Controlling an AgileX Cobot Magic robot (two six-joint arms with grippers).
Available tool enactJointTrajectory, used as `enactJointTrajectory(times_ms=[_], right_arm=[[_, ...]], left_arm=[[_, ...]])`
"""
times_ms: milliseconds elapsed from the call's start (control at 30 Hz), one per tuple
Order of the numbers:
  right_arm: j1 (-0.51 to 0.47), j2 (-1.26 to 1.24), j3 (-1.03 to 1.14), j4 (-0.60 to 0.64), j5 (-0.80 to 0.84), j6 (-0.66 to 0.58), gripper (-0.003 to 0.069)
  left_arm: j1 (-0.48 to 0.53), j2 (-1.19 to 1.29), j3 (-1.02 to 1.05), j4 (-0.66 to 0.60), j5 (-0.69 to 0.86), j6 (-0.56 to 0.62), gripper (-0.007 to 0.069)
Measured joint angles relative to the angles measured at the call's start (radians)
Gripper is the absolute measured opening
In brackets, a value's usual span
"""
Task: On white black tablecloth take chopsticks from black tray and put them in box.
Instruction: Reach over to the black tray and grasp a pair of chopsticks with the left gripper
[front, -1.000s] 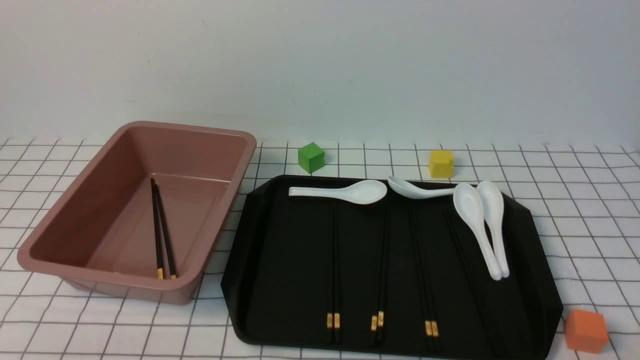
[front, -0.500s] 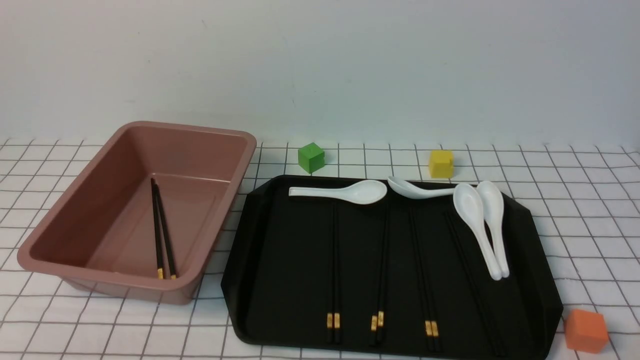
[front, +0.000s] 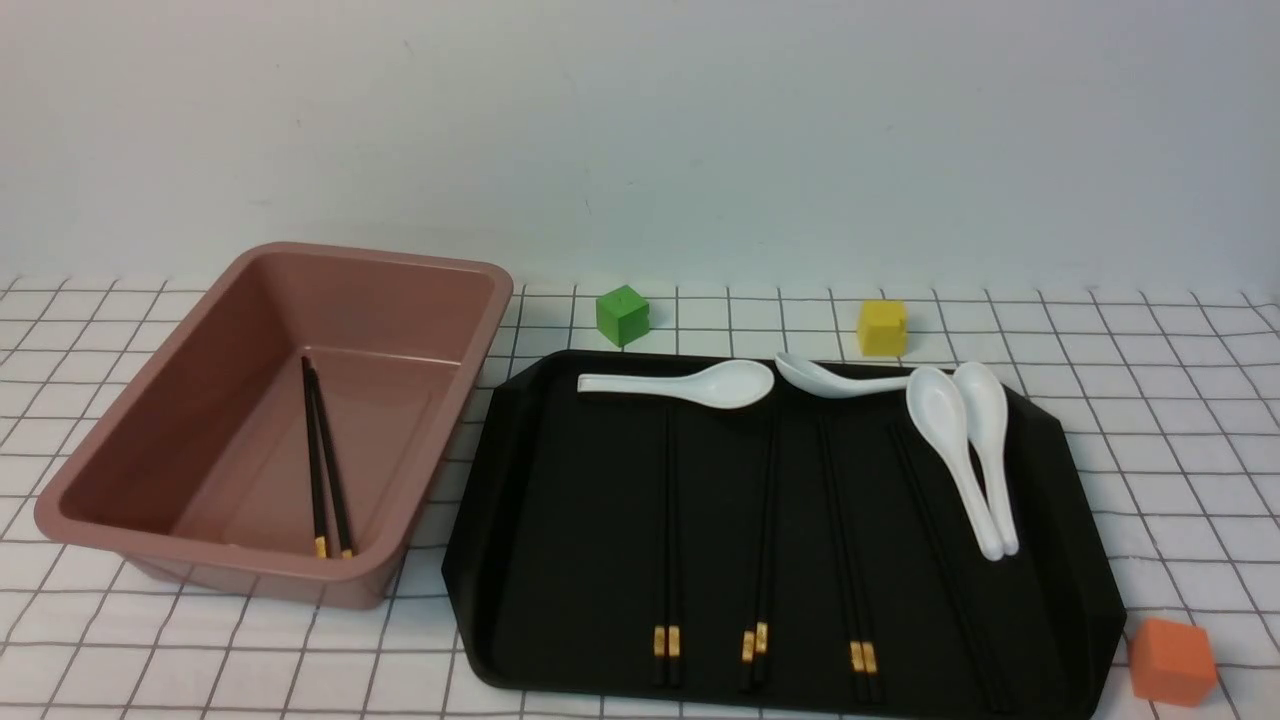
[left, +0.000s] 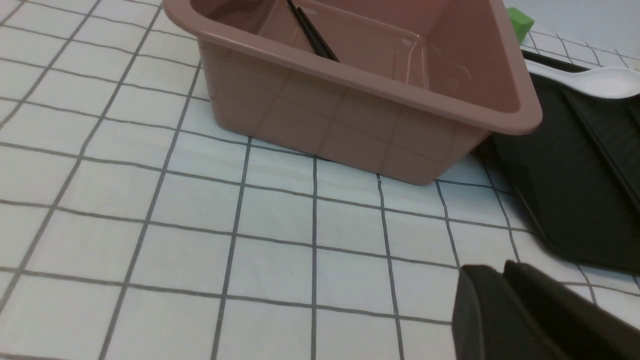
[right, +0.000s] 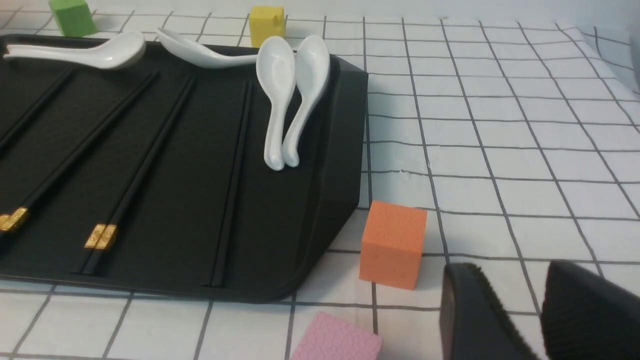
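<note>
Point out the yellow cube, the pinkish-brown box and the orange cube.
Yellow cube (front: 881, 329): front view, front face.
Pinkish-brown box (front: 205, 558): front view, near rim.
Orange cube (right: 391, 256): right wrist view, side face.

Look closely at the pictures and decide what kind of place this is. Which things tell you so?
Probably a robot test bench: a grid-patterned cloth lies before a plain wall, with coloured cubes such as the green one set around a black tray.
</note>
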Motion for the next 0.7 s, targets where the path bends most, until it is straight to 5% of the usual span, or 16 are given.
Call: enactJointTrajectory(times_ms=[300, 600, 700], right_arm=[[0.000, 0.000, 0.000, 0.000, 0.000, 0.000, 0.0239], [0.000, 0.000, 0.000, 0.000, 0.000, 0.000, 0.0239], [0.000, 0.000, 0.000, 0.000, 0.000, 0.000, 0.0239]], left_arm=[[0.000, 0.000, 0.000, -0.013, 0.000, -0.011, 0.0070], [0.000, 0.000, 0.000, -0.666, -0.008, -0.410, 0.0076], [0.000, 0.000, 0.000, -0.765, -0.035, -0.440, 0.0078]])
